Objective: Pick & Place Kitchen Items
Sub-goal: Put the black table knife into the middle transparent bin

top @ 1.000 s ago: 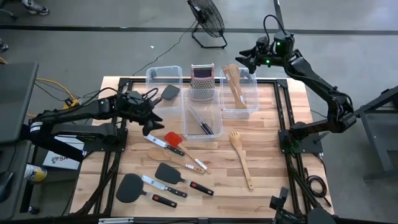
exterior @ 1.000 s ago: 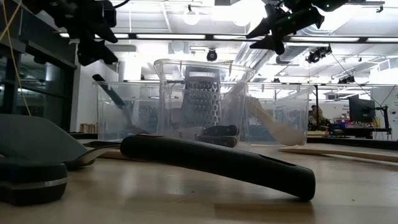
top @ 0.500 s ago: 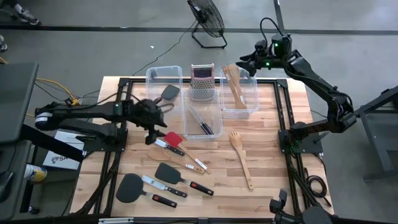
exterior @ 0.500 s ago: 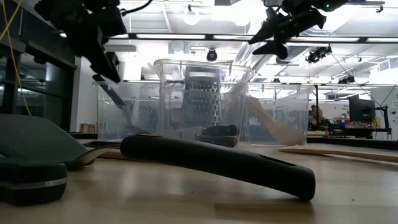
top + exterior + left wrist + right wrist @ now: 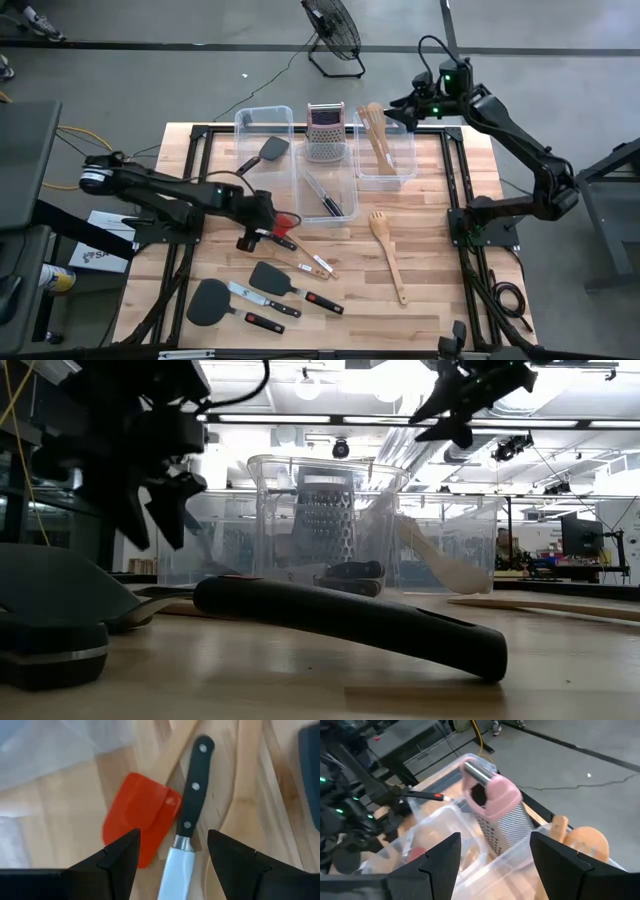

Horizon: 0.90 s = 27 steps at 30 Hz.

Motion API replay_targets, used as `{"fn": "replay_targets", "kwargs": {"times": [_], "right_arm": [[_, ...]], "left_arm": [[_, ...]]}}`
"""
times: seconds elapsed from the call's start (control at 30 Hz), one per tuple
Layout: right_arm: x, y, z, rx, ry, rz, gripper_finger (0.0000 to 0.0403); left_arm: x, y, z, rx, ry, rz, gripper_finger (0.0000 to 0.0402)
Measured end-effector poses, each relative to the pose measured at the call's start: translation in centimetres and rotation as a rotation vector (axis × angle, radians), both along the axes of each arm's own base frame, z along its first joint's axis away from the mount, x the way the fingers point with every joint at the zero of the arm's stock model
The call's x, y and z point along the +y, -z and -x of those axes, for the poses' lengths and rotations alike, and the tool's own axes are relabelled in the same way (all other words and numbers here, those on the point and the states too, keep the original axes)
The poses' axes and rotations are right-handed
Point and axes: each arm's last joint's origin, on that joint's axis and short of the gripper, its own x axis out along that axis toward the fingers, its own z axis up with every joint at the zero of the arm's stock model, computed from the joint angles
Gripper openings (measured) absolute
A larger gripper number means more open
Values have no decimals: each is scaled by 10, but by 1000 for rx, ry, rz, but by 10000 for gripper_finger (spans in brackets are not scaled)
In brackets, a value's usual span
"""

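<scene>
The left gripper [image 5: 172, 852] is hanging with its 2 fingers spread wide over a knife [image 5: 186, 827] and the red spatula [image 5: 137, 817]. In its wrist view the knife's black riveted handle and the start of the steel blade are lying in the gap between the fingers, with the red blade just beside them, touching or slightly under the knife. From above, the left gripper [image 5: 262, 222] is sitting near the table's middle, just in front of the bins [image 5: 262, 135].

To do this pick well, I judge the fingers should be closing across the knife's handle near the bolster, not across the blade, and staying clear of the red spatula so only 1 item is lifting. A straight descent and a level lift would be keeping the blade from swinging. The middle bin, already holding dark-handled knives [image 5: 328, 200], looks the likely target.

The right gripper [image 5: 405, 102] is waiting, open wide, above the table's far right corner, near the grater [image 5: 324, 130] and the bin holding wooden spoons [image 5: 377, 135].

Still on the table are 1 wooden fork [image 5: 387, 250], black spatulas [image 5: 272, 277] and 1 more knife [image 5: 322, 300]. 1 black spatula [image 5: 268, 150] is lying in the left bin.

No brand or lettering is readable on the utensils; a white label beside the table at the left is too small to read.
</scene>
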Motion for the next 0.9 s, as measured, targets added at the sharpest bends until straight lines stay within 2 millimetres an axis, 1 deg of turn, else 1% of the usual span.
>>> {"fn": "replay_targets", "kwargs": {"times": [0.23, 0.53, 0.7, 0.9], "right_arm": [[26, -14, 3, 12, 10, 43, 231], [56, -22, 9, 58, 36, 55, 231], [66, -22, 9, 91, 44, 58, 231], [72, -19, 6, 125, 40, 53, 231]], "left_arm": [[-3, 19, -8, 82, 43, -23, 229], [-4, 29, -15, 95, 112, -55, 229], [-9, 31, -17, 84, 139, -36, 229], [-13, 38, -19, 114, 161, -41, 229]]}}
